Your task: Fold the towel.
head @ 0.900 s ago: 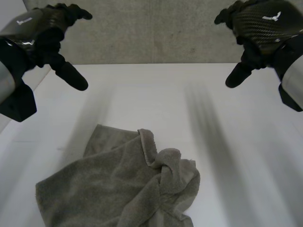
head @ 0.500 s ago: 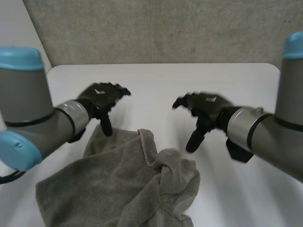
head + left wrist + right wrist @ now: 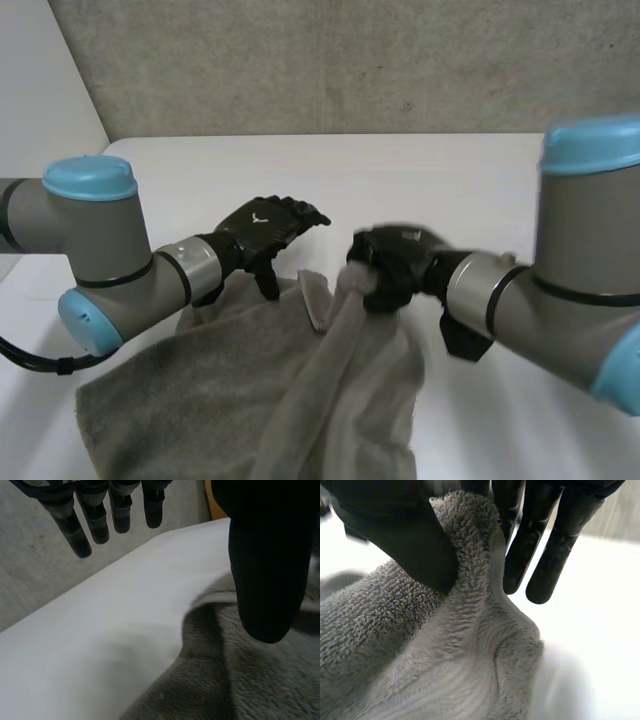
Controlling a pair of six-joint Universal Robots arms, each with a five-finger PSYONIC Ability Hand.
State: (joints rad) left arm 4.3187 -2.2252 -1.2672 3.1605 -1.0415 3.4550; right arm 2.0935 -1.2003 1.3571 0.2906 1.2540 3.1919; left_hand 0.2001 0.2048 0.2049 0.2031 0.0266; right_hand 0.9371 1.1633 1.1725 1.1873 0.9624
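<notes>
A grey-brown towel point(image 3: 230, 400) lies rumpled on the white table point(image 3: 420, 170), toward the front left. My right hand point(image 3: 392, 262) pinches a hemmed fold of the towel point(image 3: 470, 570) between thumb and fingers point(image 3: 520, 555) and holds it lifted off the table, so cloth hangs down from it. My left hand point(image 3: 262, 225) hovers over the towel's far left edge with straight fingers point(image 3: 95, 515) and thumb point(image 3: 265, 575) apart, holding nothing; the towel edge point(image 3: 240, 670) lies under its thumb.
A grey concrete wall point(image 3: 330, 60) runs behind the table's far edge. Bare table surface point(image 3: 100, 630) stretches beyond the towel toward the back and to the right. Both forearms reach in low over the table's middle.
Both arms came down from high above the table to the towel. The right hand closed on the bunched fold at the towel's right and lifted it. The left hand reached the far left edge, staying open.
</notes>
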